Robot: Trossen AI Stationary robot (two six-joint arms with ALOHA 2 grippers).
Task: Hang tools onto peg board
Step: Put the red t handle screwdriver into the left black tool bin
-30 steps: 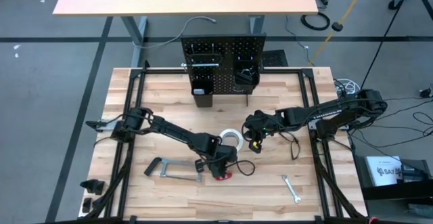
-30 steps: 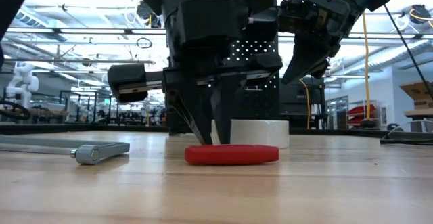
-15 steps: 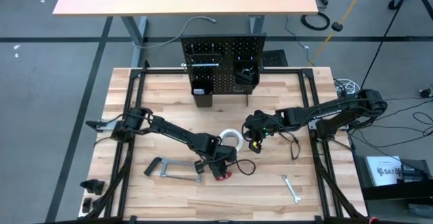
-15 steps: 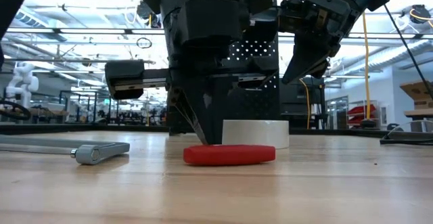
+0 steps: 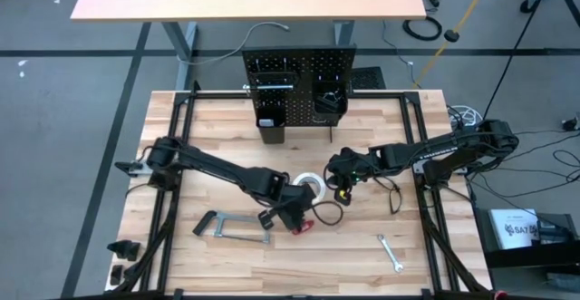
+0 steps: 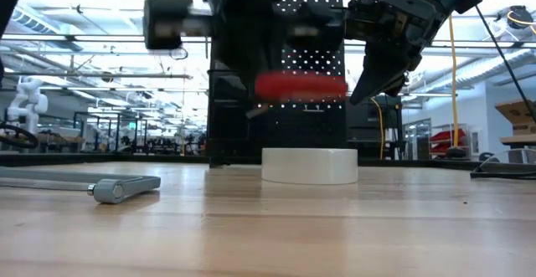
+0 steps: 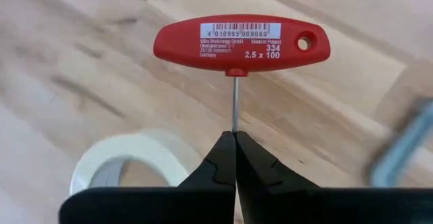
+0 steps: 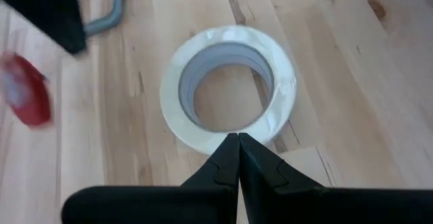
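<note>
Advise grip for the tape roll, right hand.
Pinch the tape roll by its wall, one finger in the core and one outside, coming straight down. It lies flat, core facing up. The right hand hangs shut above its rim, so it would likely have to open first.

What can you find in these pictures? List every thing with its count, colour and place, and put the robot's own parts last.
Red-handled tool: one, red T-handle on a thin metal shaft, held above the table by the left gripper.
Tape roll: one, white, flat on the table near the middle, below the right gripper.
Hacksaw: one, grey, lying on the table's near left part.
Wrench: one, silver, lying on the table's near right part.
Peg board: one, black, upright at the table's far edge, with two black bins in front.
Table: one, tan wood.
Left gripper: one, black, shut on the tool's shaft.
Right gripper: one, black, shut, empty, over the tape roll.
</note>
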